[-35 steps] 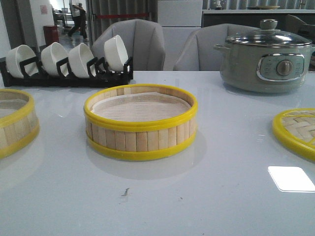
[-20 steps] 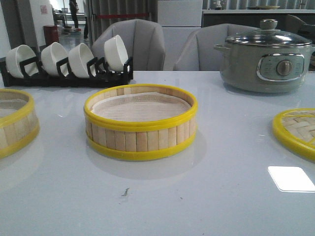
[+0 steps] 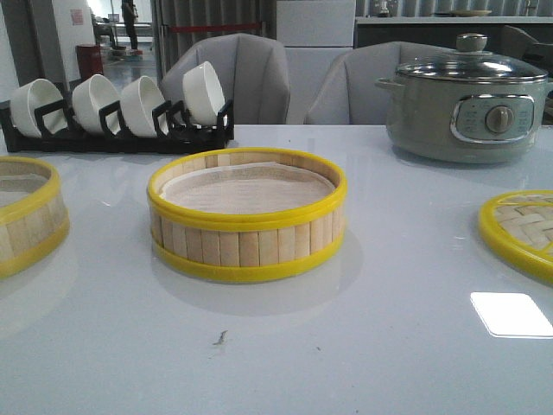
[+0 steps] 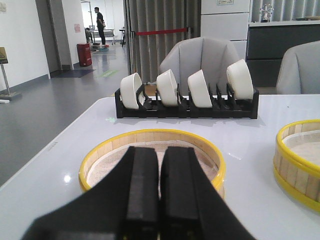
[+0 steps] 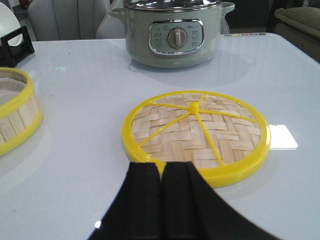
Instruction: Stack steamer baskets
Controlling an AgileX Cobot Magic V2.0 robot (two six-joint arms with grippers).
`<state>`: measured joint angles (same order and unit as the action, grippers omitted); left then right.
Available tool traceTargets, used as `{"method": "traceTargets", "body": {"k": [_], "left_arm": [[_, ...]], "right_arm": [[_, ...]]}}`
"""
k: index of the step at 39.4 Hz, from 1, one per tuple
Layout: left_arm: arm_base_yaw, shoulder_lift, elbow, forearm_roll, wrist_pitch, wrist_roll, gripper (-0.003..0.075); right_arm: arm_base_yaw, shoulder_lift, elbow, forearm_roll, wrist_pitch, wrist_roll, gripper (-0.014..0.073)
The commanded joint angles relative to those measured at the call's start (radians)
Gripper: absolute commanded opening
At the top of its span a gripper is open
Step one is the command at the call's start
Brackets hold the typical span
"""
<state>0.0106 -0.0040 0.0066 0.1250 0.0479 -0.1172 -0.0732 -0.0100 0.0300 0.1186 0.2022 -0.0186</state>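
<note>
One steamer basket (image 3: pixel 247 216) with bamboo slat walls, yellow rims and a white liner stands in the middle of the table. A second steamer basket (image 3: pixel 26 212) sits at the left edge of the front view, cut off by the frame. In the left wrist view that left basket (image 4: pixel 152 155) lies just beyond my left gripper (image 4: pixel 160 150), which is shut and empty; the middle basket (image 4: pixel 300 155) shows to one side. My right gripper (image 5: pixel 161 167) is shut and empty, close before the flat woven lid (image 5: pixel 196 131). Neither gripper appears in the front view.
A grey-green electric pot (image 3: pixel 467 104) stands at the back right. A black rack with several white bowls (image 3: pixel 117 112) lines the back left. The woven lid (image 3: pixel 523 229) lies at the right edge. Grey chairs (image 3: pixel 233 78) stand behind the table.
None on the table; only a person in the far background has moved.
</note>
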Motion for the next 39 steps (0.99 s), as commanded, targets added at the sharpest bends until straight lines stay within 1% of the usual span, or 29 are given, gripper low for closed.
{"method": "traceTargets", "body": {"k": [1,34,39], "left_arm": [[0.000,-0.015,0.002,-0.001,-0.075,-0.006,0.0097],[-0.002,-0.009,-0.001,-0.001,-0.075,-0.006,0.0097],[-0.002,0.072,-0.068,-0.074,-0.048,-0.006,0.0097]], "right_arm": [[0.001,-0.021,-0.015,-0.008,-0.080,-0.003,0.0076],[0.001,-0.021,-0.015,-0.008,-0.081,-0.003,0.0076],[0.001,-0.021,-0.015,-0.008,-0.081,-0.003,0.0076]]}}
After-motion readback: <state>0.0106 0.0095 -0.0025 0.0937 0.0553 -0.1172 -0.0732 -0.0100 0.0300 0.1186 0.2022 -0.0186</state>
